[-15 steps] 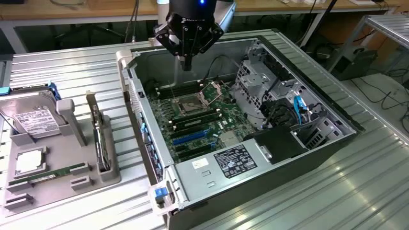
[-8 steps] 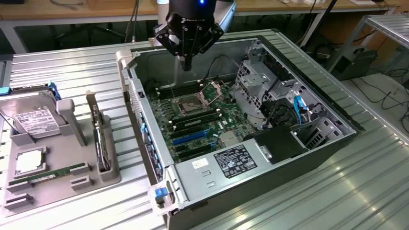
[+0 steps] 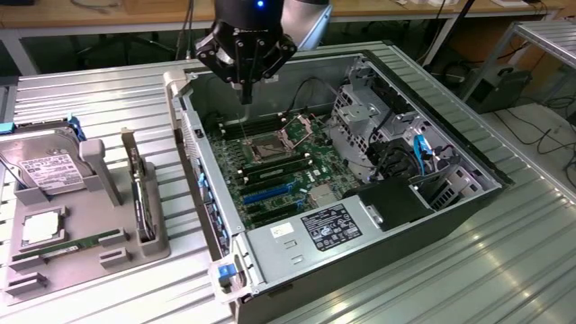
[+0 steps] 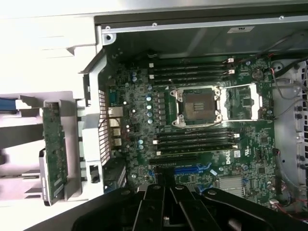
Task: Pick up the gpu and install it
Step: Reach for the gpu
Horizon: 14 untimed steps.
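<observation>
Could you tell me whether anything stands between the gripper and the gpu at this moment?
Yes, the case wall stands between them, lower than the gripper. It hangs over the motherboard inside; the gpu stands upright in the grey tray outside.

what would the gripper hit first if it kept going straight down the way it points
Most likely the motherboard inside the open computer case, since the gripper hangs pointing down over it; exact spot is unclear.

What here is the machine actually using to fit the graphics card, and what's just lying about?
In the job: thin dark circuit card with silver bracket; green motherboard in the open case; black claw.
Lying about: boxy silver hard drive; narrow green memory stick.
</observation>
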Each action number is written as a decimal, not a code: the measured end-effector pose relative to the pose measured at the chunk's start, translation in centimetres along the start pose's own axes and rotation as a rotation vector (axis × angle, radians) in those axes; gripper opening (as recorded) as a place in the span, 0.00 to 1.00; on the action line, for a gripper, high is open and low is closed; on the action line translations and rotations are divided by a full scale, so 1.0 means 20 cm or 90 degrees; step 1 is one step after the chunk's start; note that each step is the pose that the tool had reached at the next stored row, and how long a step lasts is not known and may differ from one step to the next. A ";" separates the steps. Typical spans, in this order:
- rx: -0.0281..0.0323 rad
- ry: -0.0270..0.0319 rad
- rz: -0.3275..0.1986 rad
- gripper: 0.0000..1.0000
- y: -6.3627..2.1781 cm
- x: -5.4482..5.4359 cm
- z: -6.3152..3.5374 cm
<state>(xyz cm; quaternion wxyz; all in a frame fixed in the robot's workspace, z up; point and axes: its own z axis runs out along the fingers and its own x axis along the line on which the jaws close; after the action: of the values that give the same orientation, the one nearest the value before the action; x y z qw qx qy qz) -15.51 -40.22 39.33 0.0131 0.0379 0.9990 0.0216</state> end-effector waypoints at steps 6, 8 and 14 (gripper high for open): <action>0.0001 0.0001 0.000 0.11 -0.041 0.19 -0.001; 0.0001 0.0000 0.000 0.11 -0.052 0.23 0.004; 0.0023 -0.0001 0.000 0.11 -0.079 0.37 0.035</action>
<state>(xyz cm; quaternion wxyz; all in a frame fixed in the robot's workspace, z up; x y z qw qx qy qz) -23.03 -41.19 38.38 0.0131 0.0377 0.9990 0.0198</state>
